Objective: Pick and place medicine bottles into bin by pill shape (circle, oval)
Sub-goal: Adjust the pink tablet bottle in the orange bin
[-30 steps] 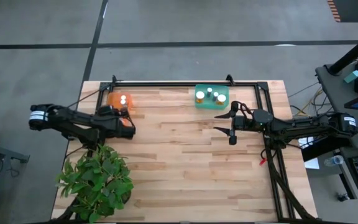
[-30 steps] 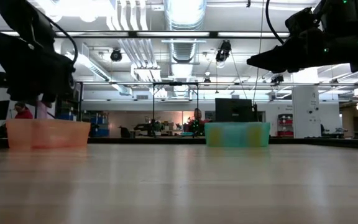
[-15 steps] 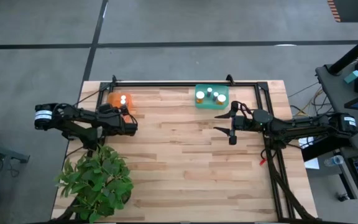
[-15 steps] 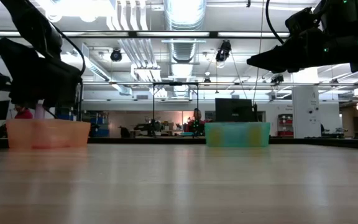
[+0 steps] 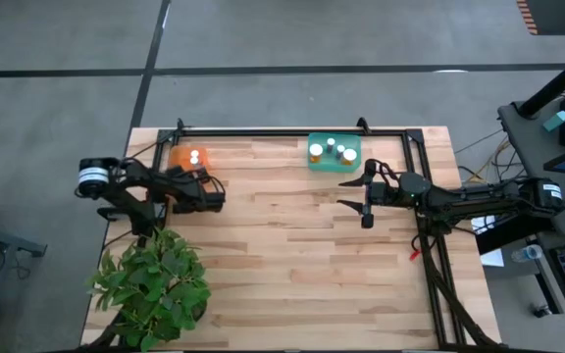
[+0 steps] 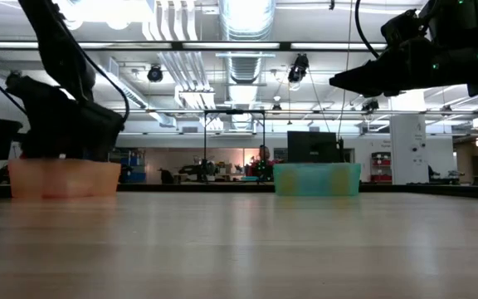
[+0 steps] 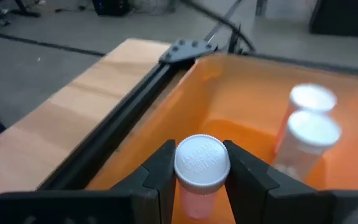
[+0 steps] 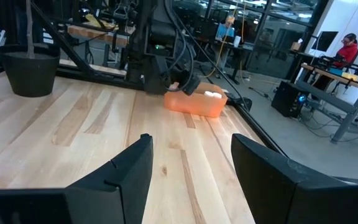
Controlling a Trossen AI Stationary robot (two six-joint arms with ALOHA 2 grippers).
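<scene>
Orange bin (image 7: 241,134) at the table's (image 5: 292,255) far left holds two white-capped bottles (image 7: 309,134). The left end effector (image 7: 201,168) grips a third medicine bottle (image 7: 202,165) over the inside of the bin; it should release only within the rim. The right end effector (image 8: 191,165) waits open, mid-table.

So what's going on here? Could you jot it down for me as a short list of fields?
Table: wooden top, black frame around it
Orange bin: far left of the table, holds white-capped bottles
Green bin: far middle of the table, holds several white-capped bottles
Left gripper: shut on a white-capped bottle, over the inside of the orange bin
Right gripper: open, empty, hovering near the green bin
Potted plant: near left corner
Loose bottles on table: none visible
</scene>
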